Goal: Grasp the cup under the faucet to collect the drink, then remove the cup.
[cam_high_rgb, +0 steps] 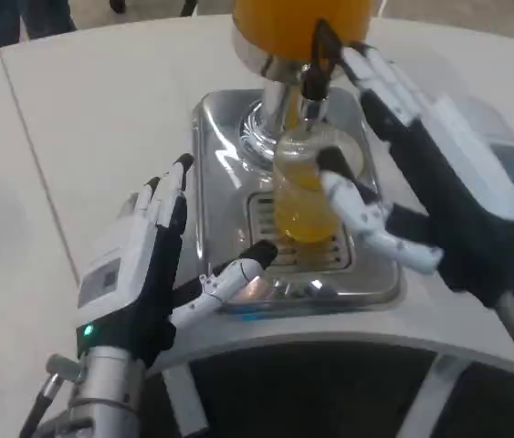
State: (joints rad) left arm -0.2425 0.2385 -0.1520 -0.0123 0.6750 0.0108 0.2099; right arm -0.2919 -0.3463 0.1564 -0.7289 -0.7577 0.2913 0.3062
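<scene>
One cup [309, 193], clear and partly filled with orange drink, is being kept upright on the slotted grate [286, 239] of one chrome drip tray [209, 155], directly beneath the faucet [315, 80] of one drink dispenser. The dispenser's orange tank [286, 20] is being cut off by the upper edge of the picture, and its chrome pedestal [267, 123] is being seen just behind the cup.

Two hands are being shown. The right hand [421, 178] is being moved in the air above the cup: the thumb is being held clear of the cup, while the other fingers [380, 78] are being extended upward past the faucet lever. The cup is not being gripped.

The left hand [147, 265] is being held apart from the cup, to the left of the tray, with nothing in it. Its fingers are being kept spread, and its thumb [229, 278] is being held in the air over the tray's front left corner.

One white table [101, 119] is bearing the tray.
</scene>
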